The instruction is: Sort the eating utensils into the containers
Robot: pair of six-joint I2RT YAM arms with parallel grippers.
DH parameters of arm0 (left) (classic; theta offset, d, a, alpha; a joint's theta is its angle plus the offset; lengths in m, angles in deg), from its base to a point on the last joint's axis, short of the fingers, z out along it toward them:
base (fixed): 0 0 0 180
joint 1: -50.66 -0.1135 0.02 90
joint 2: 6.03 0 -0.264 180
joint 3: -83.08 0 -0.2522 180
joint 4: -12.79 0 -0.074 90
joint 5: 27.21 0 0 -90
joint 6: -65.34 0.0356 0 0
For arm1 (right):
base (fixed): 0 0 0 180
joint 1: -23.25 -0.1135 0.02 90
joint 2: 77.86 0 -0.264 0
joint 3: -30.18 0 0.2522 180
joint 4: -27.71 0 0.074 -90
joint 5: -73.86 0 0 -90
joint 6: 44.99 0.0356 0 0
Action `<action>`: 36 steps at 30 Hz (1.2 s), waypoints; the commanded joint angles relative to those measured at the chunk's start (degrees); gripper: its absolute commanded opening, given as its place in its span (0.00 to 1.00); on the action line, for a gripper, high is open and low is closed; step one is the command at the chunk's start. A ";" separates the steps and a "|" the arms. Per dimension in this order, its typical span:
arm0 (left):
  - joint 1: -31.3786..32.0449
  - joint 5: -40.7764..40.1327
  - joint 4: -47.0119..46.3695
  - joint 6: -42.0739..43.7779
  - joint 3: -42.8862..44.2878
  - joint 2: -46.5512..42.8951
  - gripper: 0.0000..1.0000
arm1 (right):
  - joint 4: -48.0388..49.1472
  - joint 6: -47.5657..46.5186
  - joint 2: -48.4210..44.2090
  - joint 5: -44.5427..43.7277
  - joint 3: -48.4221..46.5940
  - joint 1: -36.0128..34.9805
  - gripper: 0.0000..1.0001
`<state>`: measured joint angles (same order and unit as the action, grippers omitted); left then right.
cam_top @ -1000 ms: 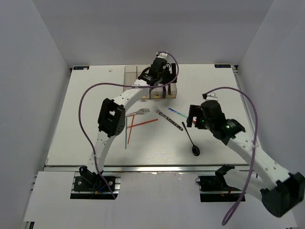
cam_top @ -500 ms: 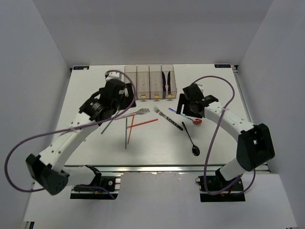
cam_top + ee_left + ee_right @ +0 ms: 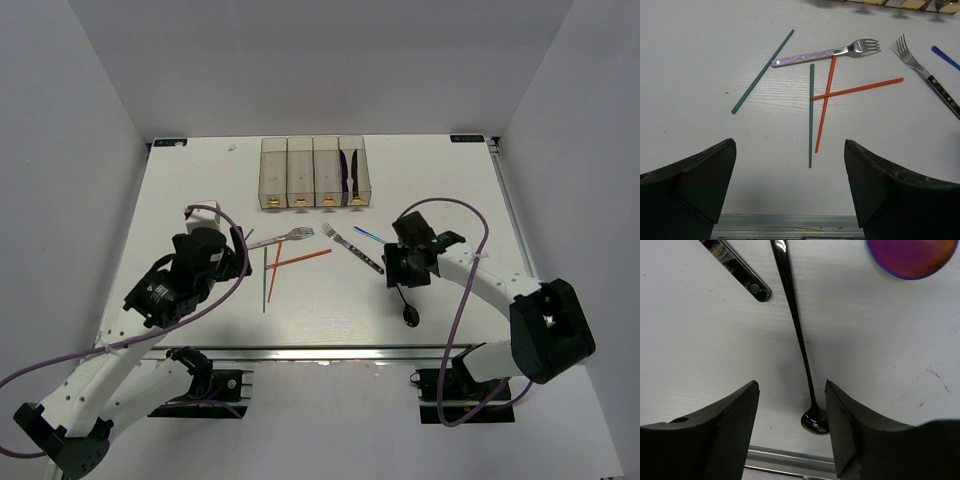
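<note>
The four joined clear containers (image 3: 315,185) stand at the back; the rightmost one holds two dark knives (image 3: 352,170). On the table lie a silver fork (image 3: 282,238) (image 3: 825,52), a dark-handled fork (image 3: 355,248) (image 3: 925,75), two crossed red chopsticks (image 3: 295,261) (image 3: 825,105) and two teal chopsticks (image 3: 265,282) (image 3: 811,115). My left gripper (image 3: 237,262) (image 3: 789,145) is open and empty, above the table left of the chopsticks. My right gripper (image 3: 400,272) (image 3: 792,385) is open, its fingers on either side of the black spoon (image 3: 404,300) (image 3: 795,325).
An iridescent spoon bowl (image 3: 910,257) lies just right of the black spoon's handle, its blue handle (image 3: 368,235) (image 3: 945,56) pointing back left. The dark fork handle (image 3: 737,270) lies just left of it. The table's metal front rail (image 3: 320,350) runs close in front of the spoon's bowl (image 3: 815,421).
My left arm has drawn back from the containers to the near left. My right gripper has moved nearer and down over the black spoon.
</note>
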<state>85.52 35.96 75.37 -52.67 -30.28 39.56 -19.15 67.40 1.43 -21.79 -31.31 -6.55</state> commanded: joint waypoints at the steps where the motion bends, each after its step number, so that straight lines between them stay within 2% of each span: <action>1: -0.13 -1.99 -2.41 -0.90 -0.50 -1.46 0.98 | 0.15 -1.39 0.16 0.31 0.87 -1.49 0.61; 6: -0.13 -1.30 -3.11 -0.64 -0.76 -2.34 0.98 | 0.05 -0.24 1.04 -1.29 3.69 -1.84 0.51; 11: -0.13 -0.59 -3.11 -0.47 -0.85 -1.46 0.98 | 0.05 -0.16 2.71 -3.76 4.48 -2.01 0.48; 14: -0.13 -0.24 -3.20 -0.29 -0.85 -1.11 0.98 | 0.58 -0.24 3.50 -3.41 4.83 -2.10 0.33; 16: -0.13 -0.15 -3.29 -0.29 -0.85 -1.02 0.98 | 0.76 -0.33 3.68 -3.14 5.27 -2.36 0.16; 17: -0.13 -0.24 -3.29 -0.29 -0.85 -1.02 0.98 | 0.76 -0.33 3.60 -3.23 5.36 -2.63 0.00; 25: -0.13 -0.33 -3.55 -0.38 -0.94 -1.02 0.98 | 0.41 -0.42 1.23 -4.99 5.10 -2.89 0.00; 29: -0.13 -0.77 -3.29 -0.55 -0.94 -1.46 0.98 | -0.29 2.38 -5.00 -1.56 2.57 -2.98 0.00; 32: -0.13 -2.87 -3.20 -1.43 -1.20 -3.38 0.98 | 3.90 3.44 -10.81 5.11 -1.65 -2.98 0.00; 35: -0.13 -6.56 -2.85 -3.19 -1.64 -6.02 0.98 | 11.11 2.92 -5.92 10.30 -8.41 -2.98 0.00; 36: -0.13 -7.18 -2.85 -3.71 -1.73 -6.55 0.98 | 11.83 2.40 0.11 10.31 -15.05 -2.89 0.00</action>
<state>85.52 32.92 72.81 -54.50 -31.46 35.73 -16.46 69.67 -5.50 -16.76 -35.90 -9.13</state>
